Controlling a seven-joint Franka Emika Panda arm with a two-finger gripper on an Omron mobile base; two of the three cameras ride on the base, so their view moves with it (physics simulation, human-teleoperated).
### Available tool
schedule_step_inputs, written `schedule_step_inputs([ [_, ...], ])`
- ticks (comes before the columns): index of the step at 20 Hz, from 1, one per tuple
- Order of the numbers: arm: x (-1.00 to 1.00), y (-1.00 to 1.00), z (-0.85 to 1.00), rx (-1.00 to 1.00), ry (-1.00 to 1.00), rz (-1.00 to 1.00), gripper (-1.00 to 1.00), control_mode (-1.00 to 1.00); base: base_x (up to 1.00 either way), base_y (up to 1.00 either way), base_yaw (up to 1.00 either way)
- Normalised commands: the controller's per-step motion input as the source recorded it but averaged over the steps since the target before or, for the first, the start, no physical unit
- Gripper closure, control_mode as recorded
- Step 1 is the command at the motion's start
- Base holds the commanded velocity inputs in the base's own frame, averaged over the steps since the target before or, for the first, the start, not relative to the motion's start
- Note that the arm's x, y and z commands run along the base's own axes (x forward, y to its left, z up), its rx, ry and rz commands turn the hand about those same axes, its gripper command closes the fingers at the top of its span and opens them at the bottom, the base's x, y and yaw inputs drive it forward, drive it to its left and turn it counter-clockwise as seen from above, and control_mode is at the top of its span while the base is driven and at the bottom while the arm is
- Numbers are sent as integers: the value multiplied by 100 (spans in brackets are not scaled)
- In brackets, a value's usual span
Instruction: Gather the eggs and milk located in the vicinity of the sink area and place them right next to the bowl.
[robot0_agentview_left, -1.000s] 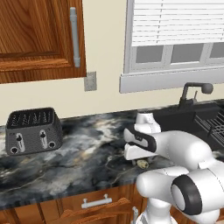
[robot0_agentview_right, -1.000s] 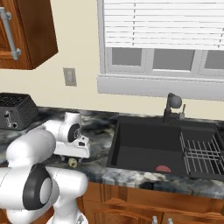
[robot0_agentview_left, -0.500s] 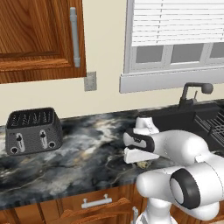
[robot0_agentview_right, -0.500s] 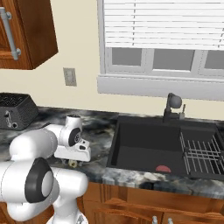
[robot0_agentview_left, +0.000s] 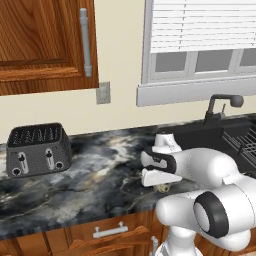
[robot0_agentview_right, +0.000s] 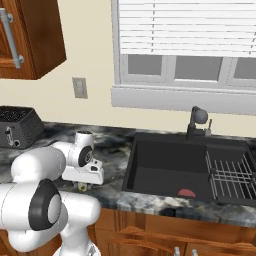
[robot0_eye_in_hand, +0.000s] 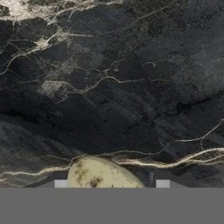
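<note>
The gripper (robot0_agentview_left: 162, 187) is pointing down just above the marbled table (robot0_agentview_left: 90, 175), left of the sink (robot0_agentview_right: 170, 165), with a speckled pale egg (robot0_eye_in_hand: 103, 175) between its fingers, probably about to grasp it.

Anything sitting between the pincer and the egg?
Nothing visible. The egg sits right between the pincer fingertips, over bare dark marble counter. I cannot tell whether they are clamped on it. The toaster and the sink are well off to either side.
</note>
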Motion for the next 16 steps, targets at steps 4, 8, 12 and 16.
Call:
schedule_step_inputs([
  [4, 0, 0, 0, 0, 0, 0, 100, -100, 0, 0, 0],
  [8, 0, 0, 20, 0, -1, 0, 100, -100, 0, 0, 0],
  [12, 0, 4, 92, 1, -8, 0, 100, -100, 0, 0, 0],
  [16, -2, 1, 100, 3, -12, 0, 100, -100, 0, 0, 0],
])
